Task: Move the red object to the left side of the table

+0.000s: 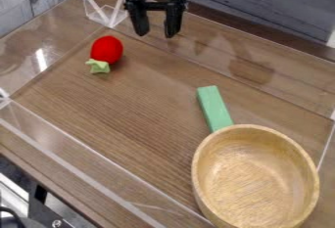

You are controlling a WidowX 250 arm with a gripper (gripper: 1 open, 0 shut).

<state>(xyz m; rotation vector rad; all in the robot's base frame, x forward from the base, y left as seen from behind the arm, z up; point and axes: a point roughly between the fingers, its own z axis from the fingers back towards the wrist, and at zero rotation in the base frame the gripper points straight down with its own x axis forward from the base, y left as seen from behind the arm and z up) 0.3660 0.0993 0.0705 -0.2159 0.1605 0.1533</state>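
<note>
From my seat, the tool [155, 20] hangs with its jaws spread at the far edge of the worktop [131, 114]. Bare wood lies between it and the red object [105, 52], so that path looks free. Low clear acrylic walls [39, 70] fence the left and near sides. The green block [214, 108] and wooden bowl [256, 179] crowd the right half.

Red object [106, 51] lies left on table [118, 114]; gripper [156, 23] behind it.
</note>
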